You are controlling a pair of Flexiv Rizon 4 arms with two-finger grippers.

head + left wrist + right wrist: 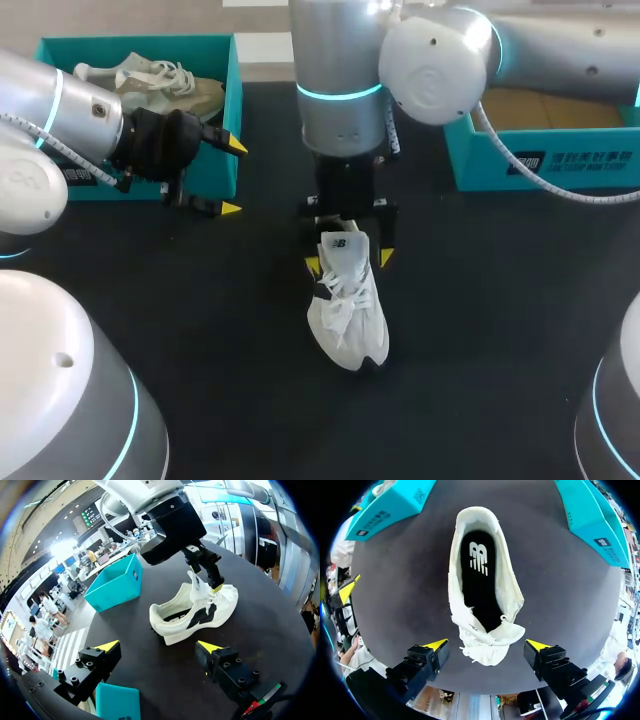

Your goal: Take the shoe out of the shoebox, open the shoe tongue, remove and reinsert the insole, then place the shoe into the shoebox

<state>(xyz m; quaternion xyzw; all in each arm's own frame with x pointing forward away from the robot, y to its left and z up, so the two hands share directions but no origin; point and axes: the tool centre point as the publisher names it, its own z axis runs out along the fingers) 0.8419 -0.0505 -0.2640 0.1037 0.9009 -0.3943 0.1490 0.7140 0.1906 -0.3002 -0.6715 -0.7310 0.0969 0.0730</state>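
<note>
Shoe (pixel 350 310) sits mid-frame on the table (pixel 500 330), its tongue (pixel 345 243) between the right gripper (pixel 349 261) fingers, which are spread wide and grip nothing, likely poised to pull it open. Left gripper (pixel 232 177), upper left, waits wide open and empty.

The left arm (pixel 45 100), at the head view's upper left, and the right arm (pixel 440 50), at its upper right, are silver-grey cylinders with rounded joint caps and thin glowing cyan rings. A pale cable (pixel 530 170) trails along each. The left gripper (pixel 157 646) and right gripper (pixel 487 644) are black blocks dotted with small screws, their fingers ending in yellow wedge tips.
</note>
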